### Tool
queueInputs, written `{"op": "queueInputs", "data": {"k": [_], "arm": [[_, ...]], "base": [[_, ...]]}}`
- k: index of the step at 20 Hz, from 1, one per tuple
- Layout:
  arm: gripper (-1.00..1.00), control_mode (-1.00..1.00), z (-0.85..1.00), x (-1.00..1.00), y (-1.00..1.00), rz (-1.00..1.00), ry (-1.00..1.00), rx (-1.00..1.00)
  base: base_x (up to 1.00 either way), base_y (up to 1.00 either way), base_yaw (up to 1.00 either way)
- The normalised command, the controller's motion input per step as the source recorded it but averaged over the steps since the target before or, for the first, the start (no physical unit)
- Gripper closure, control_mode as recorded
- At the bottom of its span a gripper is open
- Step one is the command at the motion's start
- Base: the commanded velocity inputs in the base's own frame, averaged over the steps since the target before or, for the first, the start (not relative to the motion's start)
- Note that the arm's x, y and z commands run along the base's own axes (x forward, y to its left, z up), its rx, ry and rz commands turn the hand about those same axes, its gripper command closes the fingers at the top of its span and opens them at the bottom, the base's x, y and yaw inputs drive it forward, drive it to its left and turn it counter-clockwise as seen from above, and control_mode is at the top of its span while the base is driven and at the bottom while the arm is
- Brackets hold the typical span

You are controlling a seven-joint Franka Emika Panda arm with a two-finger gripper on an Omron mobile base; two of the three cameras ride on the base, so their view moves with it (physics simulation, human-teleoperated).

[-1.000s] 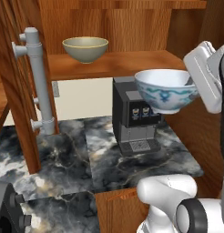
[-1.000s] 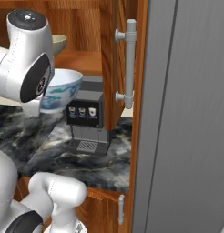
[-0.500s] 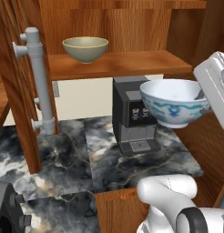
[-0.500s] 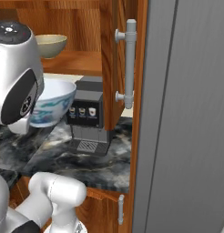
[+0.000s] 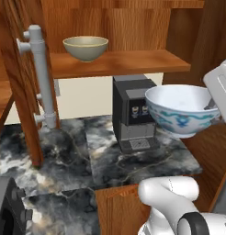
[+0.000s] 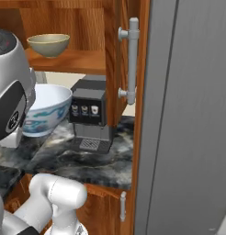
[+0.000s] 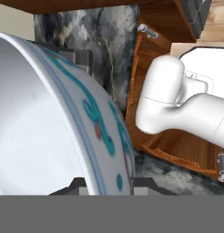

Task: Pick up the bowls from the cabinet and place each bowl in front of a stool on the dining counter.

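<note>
My gripper [image 7: 109,186] is shut on the rim of the white bowl with blue-teal pattern [image 7: 54,123], one finger inside and one outside. That bowl [image 5: 181,110] hangs upright in the air at the right, in front of the coffee machine and below the cabinet shelf; it also sits at the left of the right base view [image 6: 46,110]. The hand [image 5: 218,89] grips its right rim. The olive-beige bowl [image 5: 85,47] [image 6: 48,44] rests on the wooden shelf [image 5: 133,62] of the open cabinet.
A black coffee machine [image 5: 133,112] [image 6: 91,112] stands on the marbled worktop [image 5: 73,156] under the shelf. Cabinet doors with pale bar handles [image 5: 40,75] [image 6: 132,59] stand open at both sides. A tall grey panel [image 6: 188,114] rises to the right.
The white patterned bowl, held in my gripper, has come away from the shelf, moving right, lower and nearer to the base. The olive-beige bowl has stayed put.
</note>
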Motion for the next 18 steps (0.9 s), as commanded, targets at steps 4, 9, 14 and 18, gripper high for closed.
{"op": "queueInputs", "data": {"k": [4, 9, 14, 18], "arm": [[1.0, 1.0, 0.0, 0.0, 0.0, 0.0, 0.0, 0.0], [1.0, 1.0, 0.0, 0.0, 0.0, 0.0, 0.0, 0.0], [1.0, 1.0, 0.0, 0.0, 0.0, 0.0, 0.0, 0.0], [1.0, 1.0, 0.0, 0.0, 0.0, 0.0, 0.0, 0.0]], "base": [[-0.83, -0.02, -0.05], [-0.74, -0.39, -0.5], [-0.3, -0.22, -0.83], [-0.03, -0.01, -0.98]]}}
